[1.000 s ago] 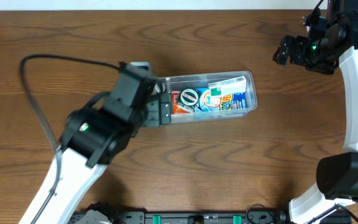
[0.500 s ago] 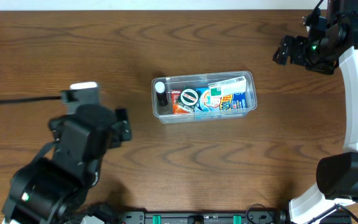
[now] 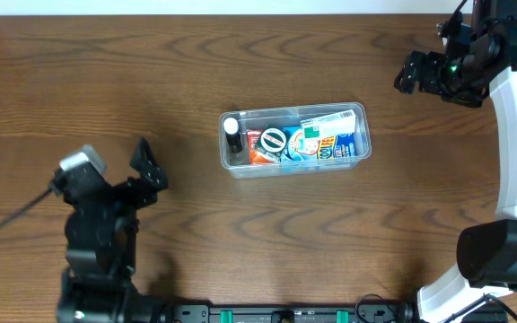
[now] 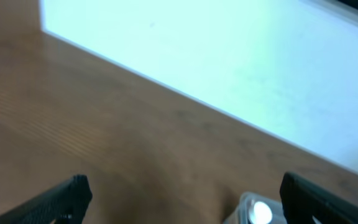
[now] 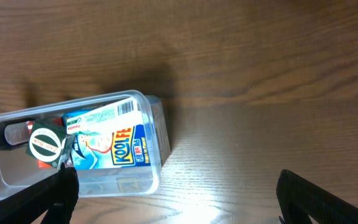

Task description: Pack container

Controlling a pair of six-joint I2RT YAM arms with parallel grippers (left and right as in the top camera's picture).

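Overhead view: left gripper [image 3: 149, 165] is noted at the lower left of the frame, jaws spread wide and nothing between them. A second ago it was over the left end of the container; it has since been pulled back in two stages and is now well apart from it. In the left wrist view the left gripper [image 4: 185, 183] frames bare wood, a blurred pale wall and the container's corner with the white cap.

Right gripper [image 3: 409, 75] is unchanged at the upper right, jaws also spread and empty; in its wrist view the right gripper [image 5: 174, 185] looks down past the container's [image 5: 157, 140] right end.

The container [image 3: 285, 109] has not been shifted and sits at frame centre on the table [image 3: 258, 233]. A small dark bottle with a white cap [image 3: 232, 127] is now uncovered at its left end, beside a round green-and-white packet [image 3: 274, 140] and blue packets [image 3: 335, 145].

Judgement: an item appears to have been released and the arm retired. No loose items are seen on the table, so packing is probably at or near completion.
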